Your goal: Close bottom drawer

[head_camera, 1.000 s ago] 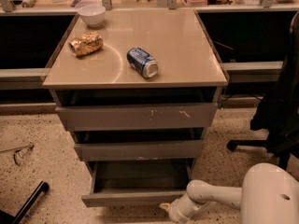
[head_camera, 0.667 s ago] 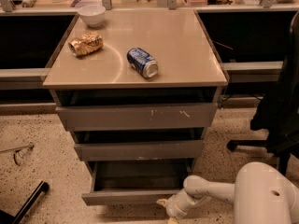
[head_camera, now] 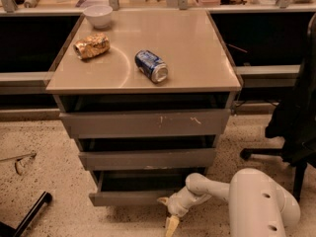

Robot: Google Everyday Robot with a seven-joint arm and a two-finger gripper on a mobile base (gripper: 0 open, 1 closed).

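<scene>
The bottom drawer (head_camera: 133, 197) is the lowest of three grey-brown drawers in the cabinet (head_camera: 143, 80). Its plain flat front stands out a little from the cabinet, and a strip of its dark box shows behind it. My gripper (head_camera: 167, 213) is low in front of the drawer's right half, on the end of my white arm (head_camera: 212, 186). It is open and holds nothing. One tan fingertip (head_camera: 162, 200) is at the drawer front. The other (head_camera: 171, 225) points down toward the floor.
On the cabinet top lie a blue can (head_camera: 151, 66) on its side, a crumpled snack bag (head_camera: 92, 45) and a white bowl (head_camera: 98, 15). A black office chair (head_camera: 296, 127) stands at the right. A dark bar (head_camera: 32, 212) lies on the speckled floor at the lower left.
The bottom drawer has slid part way into the cabinet. My gripper has moved left and in toward the cabinet along with the drawer front.
</scene>
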